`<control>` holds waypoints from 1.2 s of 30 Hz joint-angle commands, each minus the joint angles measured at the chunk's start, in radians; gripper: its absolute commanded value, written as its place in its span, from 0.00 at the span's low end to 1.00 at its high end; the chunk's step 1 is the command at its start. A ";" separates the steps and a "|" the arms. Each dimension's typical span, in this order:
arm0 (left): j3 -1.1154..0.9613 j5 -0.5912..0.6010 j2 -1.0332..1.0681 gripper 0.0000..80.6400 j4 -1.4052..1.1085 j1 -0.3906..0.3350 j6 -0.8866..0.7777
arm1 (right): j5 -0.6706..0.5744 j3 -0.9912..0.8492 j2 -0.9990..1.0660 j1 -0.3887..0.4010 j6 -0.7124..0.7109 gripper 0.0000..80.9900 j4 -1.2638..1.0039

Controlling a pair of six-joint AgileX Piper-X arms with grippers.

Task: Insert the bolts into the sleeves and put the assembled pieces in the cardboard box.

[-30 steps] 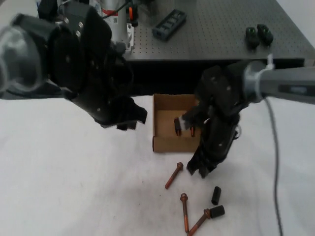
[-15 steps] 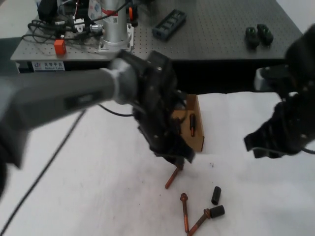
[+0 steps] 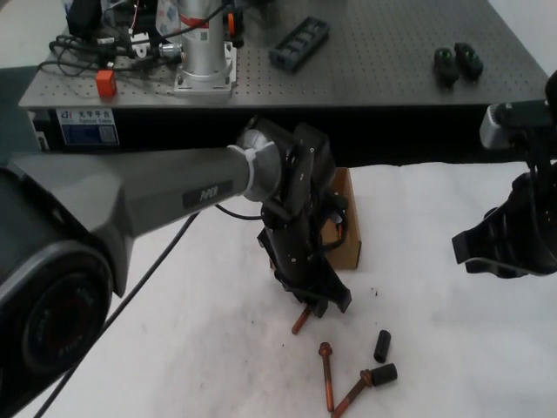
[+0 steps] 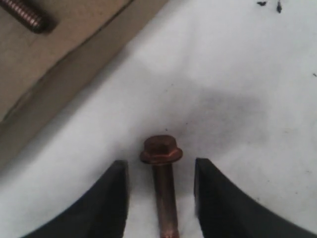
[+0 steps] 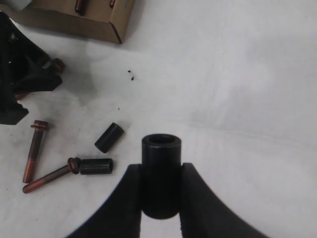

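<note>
The left gripper [image 4: 161, 168] stands released, its two black fingers [image 4: 114, 198] on either side of a copper-coloured hex-headed metal bolt [image 4: 162, 151] that lies flat on the white cloth [image 4: 237, 74], with a gap showing at each side. Just beside the bolt's head runs the wall of the brown cardboard box [image 4: 74, 64], with a threaded bolt end [image 4: 25, 15] lying inside it. The right gripper [image 5: 161, 171] is clenched on a short black cylindrical sleeve [image 5: 161, 193], whose open bore faces the camera.

In the high view the left gripper sits at lower centre of the frame, and its arm crosses in front of the box at centre, hiding most of it. The right gripper hangs at the right edge, well apart from the box. At the bottom centre of that frame lie a loose copper bolt [image 3: 327, 374], a loose black sleeve [image 3: 381, 346] and a bolt with its head against a sleeve [image 3: 372, 381], near one another. Across the top of the frame runs a perforated grey metal bench [image 3: 392, 61] bearing a black slotted tray [image 3: 298, 42] and an orange block [image 3: 105, 83]
</note>
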 commanded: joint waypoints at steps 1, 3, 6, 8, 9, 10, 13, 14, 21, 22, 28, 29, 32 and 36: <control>-0.013 -0.007 0.007 0.30 0.010 -0.001 0.011 | -0.008 -0.003 -0.009 -0.003 0.004 0.06 0.000; -0.013 -0.006 0.007 0.21 0.022 -0.001 0.011 | -0.008 -0.003 -0.009 -0.003 0.004 0.06 0.000; -0.013 0.001 0.007 0.07 0.031 -0.001 0.013 | -0.008 -0.003 -0.009 -0.003 0.004 0.06 -0.005; -0.013 0.031 0.011 0.03 0.031 -0.001 0.014 | -0.008 -0.003 -0.009 -0.003 0.004 0.06 -0.008; -0.013 0.041 0.015 0.03 0.031 -0.001 0.014 | -0.008 -0.003 -0.009 -0.003 0.004 0.06 -0.008; -0.013 0.046 0.021 0.03 0.031 -0.001 0.014 | -0.008 -0.003 -0.009 -0.003 0.004 0.06 -0.008; -0.013 0.044 0.038 0.03 0.038 -0.001 0.014 | -0.008 -0.003 -0.009 -0.003 0.004 0.06 -0.008; -0.013 0.037 0.040 0.03 0.042 -0.001 0.014 | -0.008 -0.003 -0.009 -0.003 0.004 0.06 -0.008; -0.012 0.031 -0.072 0.01 0.036 0.020 -0.097 | -0.096 -0.003 -0.009 -0.003 -0.009 0.06 -0.039; -0.009 0.060 -0.110 0.01 0.029 0.030 -0.126 | -0.137 -0.003 -0.009 -0.003 -0.009 0.06 -0.053; 0.168 0.315 -0.371 0.01 -0.258 0.122 -0.311 | -0.415 0.021 -0.011 0.043 0.029 0.06 -0.152; 0.227 0.370 -0.421 0.01 -0.342 0.137 -0.366 | -0.448 0.034 -0.011 0.066 0.042 0.06 -0.177; 0.414 0.506 -0.543 0.01 -0.614 0.164 -0.541 | -0.525 0.085 -0.011 0.161 0.092 0.06 -0.278; 0.597 0.550 -0.676 0.01 -0.989 0.167 -0.776 | -0.531 0.131 -0.011 0.270 0.204 0.06 -0.464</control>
